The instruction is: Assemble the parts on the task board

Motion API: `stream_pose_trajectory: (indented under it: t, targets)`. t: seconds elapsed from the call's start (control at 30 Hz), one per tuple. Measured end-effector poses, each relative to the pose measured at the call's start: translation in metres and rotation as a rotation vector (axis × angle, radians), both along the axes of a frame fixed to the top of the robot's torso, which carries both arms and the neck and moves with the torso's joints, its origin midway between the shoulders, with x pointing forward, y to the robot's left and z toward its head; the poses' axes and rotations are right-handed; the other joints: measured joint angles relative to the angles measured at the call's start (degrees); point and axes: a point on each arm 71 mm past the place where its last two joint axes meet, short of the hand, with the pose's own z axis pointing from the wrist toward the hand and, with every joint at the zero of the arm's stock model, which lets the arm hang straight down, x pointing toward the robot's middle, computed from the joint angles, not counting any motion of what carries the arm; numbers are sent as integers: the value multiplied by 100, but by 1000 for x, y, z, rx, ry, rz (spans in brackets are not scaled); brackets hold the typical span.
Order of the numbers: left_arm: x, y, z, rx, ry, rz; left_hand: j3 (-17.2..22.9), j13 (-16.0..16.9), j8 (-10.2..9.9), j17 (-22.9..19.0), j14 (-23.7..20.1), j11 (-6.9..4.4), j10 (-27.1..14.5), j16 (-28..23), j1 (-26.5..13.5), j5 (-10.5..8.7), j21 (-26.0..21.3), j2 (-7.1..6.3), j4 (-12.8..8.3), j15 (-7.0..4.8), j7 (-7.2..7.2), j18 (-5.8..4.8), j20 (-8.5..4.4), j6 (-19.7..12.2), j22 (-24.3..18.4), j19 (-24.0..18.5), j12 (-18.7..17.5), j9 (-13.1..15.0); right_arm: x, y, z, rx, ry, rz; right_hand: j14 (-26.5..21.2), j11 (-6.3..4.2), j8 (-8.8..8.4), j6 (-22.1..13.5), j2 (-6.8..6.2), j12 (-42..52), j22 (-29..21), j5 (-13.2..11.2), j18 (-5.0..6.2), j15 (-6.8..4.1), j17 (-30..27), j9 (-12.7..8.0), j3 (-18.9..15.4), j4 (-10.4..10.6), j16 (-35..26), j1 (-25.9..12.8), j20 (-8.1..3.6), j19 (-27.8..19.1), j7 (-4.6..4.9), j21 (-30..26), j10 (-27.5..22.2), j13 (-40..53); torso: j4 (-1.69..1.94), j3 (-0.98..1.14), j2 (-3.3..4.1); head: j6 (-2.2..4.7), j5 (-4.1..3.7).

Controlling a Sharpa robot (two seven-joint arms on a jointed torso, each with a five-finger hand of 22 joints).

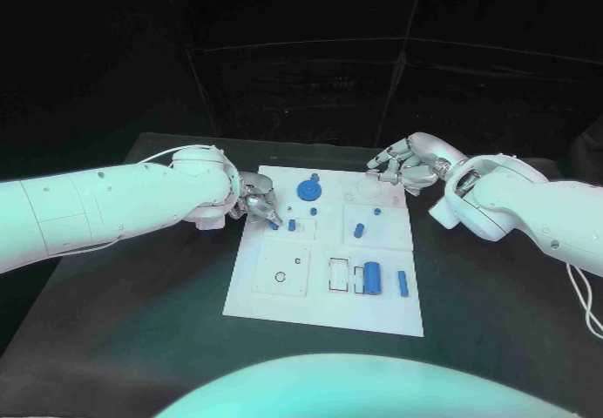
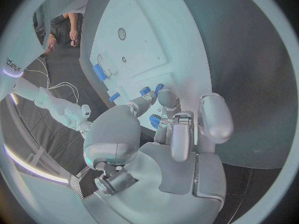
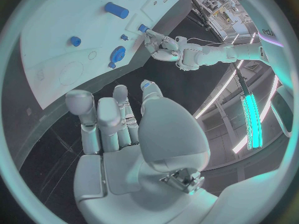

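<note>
The white task board (image 1: 283, 296) lies mid-table. My left hand (image 1: 256, 205) is at the board's upper left edge and pinches a small blue part (image 1: 274, 224) between thumb and fingertips; the left wrist view shows this part (image 2: 154, 120) between the fingertips. A blue peg (image 1: 292, 225) stands just beside it. A round blue gear (image 1: 309, 188), a short blue piece (image 1: 360, 231), a blue cylinder (image 1: 372, 277) and a thin blue bar (image 1: 403, 283) sit on the board. My right hand (image 1: 404, 165) hovers at the board's upper right corner, fingers apart and holding nothing (image 3: 115, 129).
The black table (image 1: 138, 322) surrounds the board. A square raised plate with two holes (image 1: 284, 268) occupies the board's lower left. In the right wrist view the board (image 3: 56, 15) carries the gear (image 3: 117, 53) and the cylinder (image 3: 116, 10), with my left hand (image 3: 163, 46) beyond.
</note>
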Motion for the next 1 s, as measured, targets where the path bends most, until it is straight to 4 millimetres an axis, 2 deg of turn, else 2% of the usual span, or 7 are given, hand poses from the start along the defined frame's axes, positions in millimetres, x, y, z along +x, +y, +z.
stream_pose_trajectory:
  t: [0.77, 1.0]
  targets:
    - [5, 0, -2, 12, 15, 1, -169, 44, 27, 0, 20, -23, 21, 0, -165, 0, 27, 38, 182, -20, -40, 0, -19, 41, 35, 19, 50, 0, 0, 1, 0, 0, 1, 3, 0, 21, 0, 0, 0, -23, -50, 0, 0, 0, -19, 0, 0, 0, -35, 0, 0, 0, 0, -28, -21, -43, 0, 0, -1, 2, -18]
    - [6, 0, -4, 13, 18, 3, -309, 50, 29, 0, 20, -34, 30, 0, -287, 8, 27, -84, 266, -19, -41, 0, -19, 42, 43, 19, 71, 0, 0, 2, 0, 0, 2, 5, 0, 21, 0, 0, 0, -23, -50, 0, 0, 0, -19, 0, 0, 0, -35, 0, 0, 0, 0, -28, -21, -43, 1, 0, -1, 2, -24]
